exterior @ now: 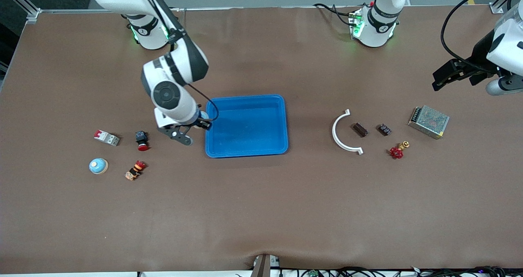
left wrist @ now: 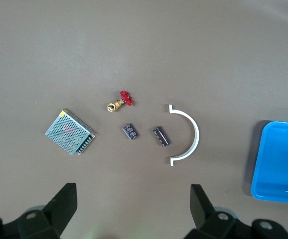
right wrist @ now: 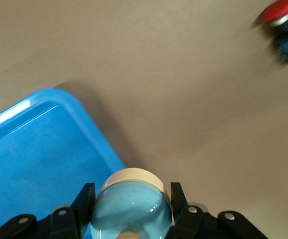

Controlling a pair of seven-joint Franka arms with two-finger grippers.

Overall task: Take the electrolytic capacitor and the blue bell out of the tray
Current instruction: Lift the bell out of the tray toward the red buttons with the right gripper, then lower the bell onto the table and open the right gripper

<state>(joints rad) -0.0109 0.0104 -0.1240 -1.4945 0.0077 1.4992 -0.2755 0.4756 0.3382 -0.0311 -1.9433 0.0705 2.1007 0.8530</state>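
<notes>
My right gripper (exterior: 197,124) is shut on a bell (right wrist: 132,206) with a light-blue dome and a cream base. It holds the bell over the blue tray's (exterior: 246,150) rim at the right arm's end; the tray's corner (right wrist: 44,149) also shows in the right wrist view. A second light-blue bell (exterior: 98,166) sits on the table toward the right arm's end. Two dark capacitors (exterior: 360,129) (exterior: 384,129) lie beside a white curved piece (exterior: 342,135); they also show in the left wrist view (left wrist: 161,136) (left wrist: 130,131). My left gripper (exterior: 451,76) is open and empty, high over the table's left-arm end (left wrist: 132,206).
A metal mesh box (exterior: 429,121) and a red-handled brass valve (exterior: 397,150) lie near the capacitors. A red and white breaker (exterior: 106,137), a red push button (exterior: 141,140) and an orange part (exterior: 135,170) lie near the second bell.
</notes>
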